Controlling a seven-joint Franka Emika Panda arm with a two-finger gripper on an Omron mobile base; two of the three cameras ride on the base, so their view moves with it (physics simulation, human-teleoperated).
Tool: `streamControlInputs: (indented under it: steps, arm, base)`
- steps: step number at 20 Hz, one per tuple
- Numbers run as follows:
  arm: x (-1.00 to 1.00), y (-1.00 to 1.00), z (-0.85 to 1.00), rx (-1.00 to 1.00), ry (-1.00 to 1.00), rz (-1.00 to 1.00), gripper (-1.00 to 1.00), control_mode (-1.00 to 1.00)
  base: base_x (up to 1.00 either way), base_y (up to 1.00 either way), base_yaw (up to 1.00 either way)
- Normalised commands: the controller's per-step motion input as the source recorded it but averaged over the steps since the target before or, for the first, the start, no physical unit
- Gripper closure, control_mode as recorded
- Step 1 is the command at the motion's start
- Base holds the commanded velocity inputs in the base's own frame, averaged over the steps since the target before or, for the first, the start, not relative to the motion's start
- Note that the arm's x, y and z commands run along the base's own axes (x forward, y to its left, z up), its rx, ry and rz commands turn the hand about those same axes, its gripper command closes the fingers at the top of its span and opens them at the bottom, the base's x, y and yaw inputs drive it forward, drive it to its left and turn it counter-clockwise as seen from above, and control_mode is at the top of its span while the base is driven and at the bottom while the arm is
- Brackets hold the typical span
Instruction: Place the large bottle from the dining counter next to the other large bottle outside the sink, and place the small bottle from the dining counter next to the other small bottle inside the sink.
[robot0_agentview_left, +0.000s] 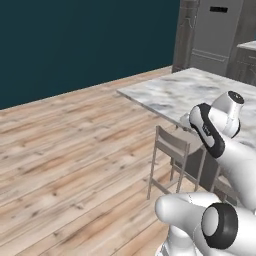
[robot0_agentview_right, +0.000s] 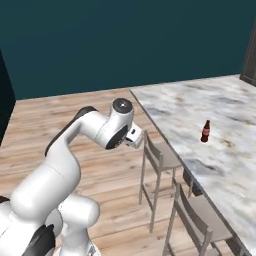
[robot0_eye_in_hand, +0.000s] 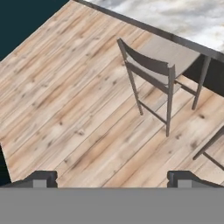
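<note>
On the marble counter (robot0_agentview_right: 220, 107), a small bottle (robot0_agentview_right: 205, 131).

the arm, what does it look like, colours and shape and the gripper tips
Glossy white rounded arm built of fat tubular links, with black bands and round dark-grey caps at the joints. The gripper ends in two small dark-grey blocky fingertips. No cables can be made out.

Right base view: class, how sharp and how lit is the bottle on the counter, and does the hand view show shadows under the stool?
Right base view: the bottle is small and soft-edged, evenly lit, without glare. Hand view: the stool casts no clear shadow on the wood floor; flat rendered light.
</note>
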Motion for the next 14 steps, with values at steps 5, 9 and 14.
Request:
streamControlInputs:
  steps: [5,9,14]
  arm:
    - [0.0,0.0,0.0,0.0,0.0,0.0,-1.0,1.0]
    - [0.0,0.0,0.0,0.0,0.0,0.0,-1.0,1.0]
    - [0.0,0.0,0.0,0.0,0.0,0.0,-1.0,1.0]
  base:
    - [0.0,0.55,-0.21]
    - [0.0,0.49,-0.48]
    - [0.0,0.37,-0.61]
